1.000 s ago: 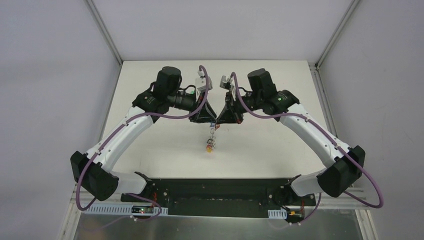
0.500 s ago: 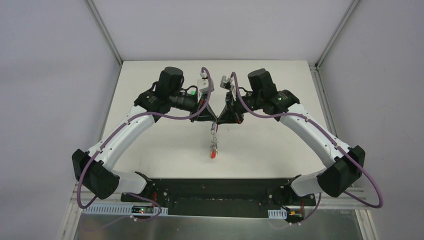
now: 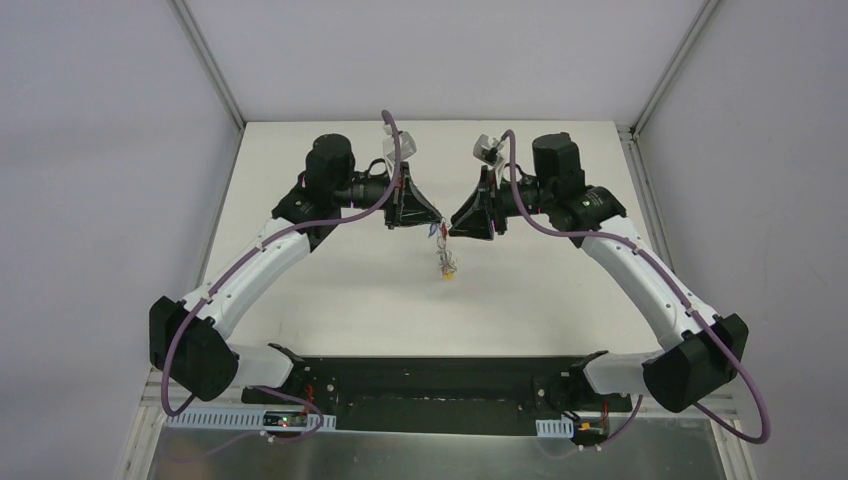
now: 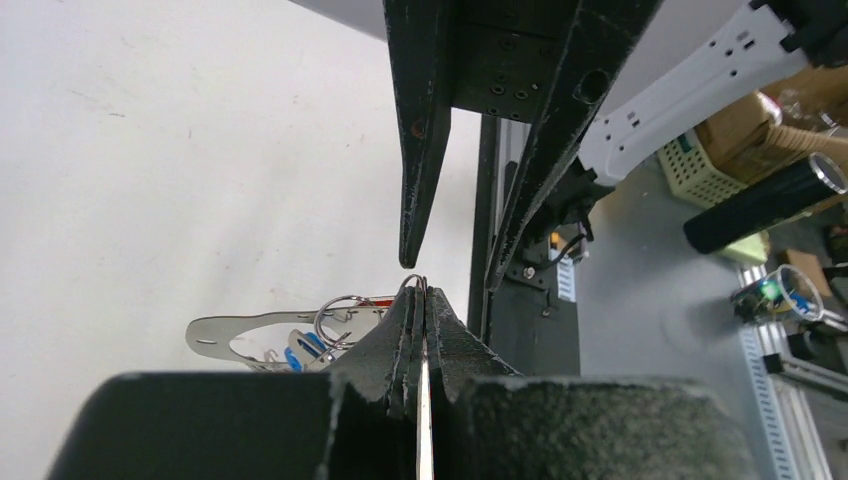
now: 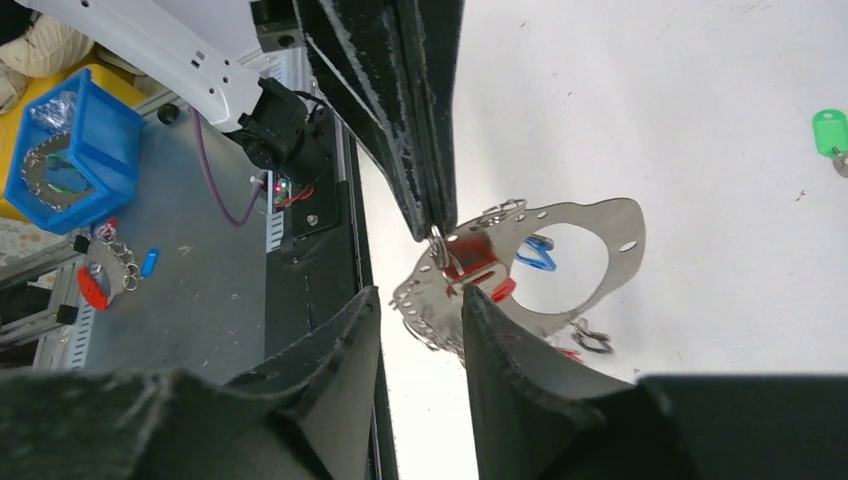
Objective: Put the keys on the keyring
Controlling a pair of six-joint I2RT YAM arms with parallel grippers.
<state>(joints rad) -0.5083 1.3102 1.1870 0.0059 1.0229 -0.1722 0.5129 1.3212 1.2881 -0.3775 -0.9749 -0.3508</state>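
L gripper (image 4: 420, 296): clamped tight on the thin wire of the keyring (image 4: 415, 284); wire runs btwn its pads.
R gripper (image 4: 447, 272): jaws apart, nothing in them; tips nose to nose w/ L tips, just beside the wire, not on it.
Keys (image 3: 446, 262): bunch hangs under the two gripper tips, above the table (image 3: 330, 290), midway btwn arms. Red + blue tags show in wrist views, yellow at bottom in top view.
Plate (image 5: 620, 235): flat silver loop w/ small holes, in same bunch; can't tell how it links to the wire.
Loose key (image 5: 829, 132): green tag, lying on table at far R edge of R wrist view, well apart from bunch. Tag's long axis approx up-down in that view; blade mostly cut off by frame edge.
Key relation: green key sits below both hands. It's not findable in top view, so exact side unsure. L arm is prob nearer, but R is the only empty one, so pickup looks like R's job: drop down, turn wrist, pinch across tag's short side.
Arm pose: both raised, elbows out, forearms angled in, grippers approx level, pointing at each other over table centre.
Step (guess): L acts as holder; at least one key not yet on.
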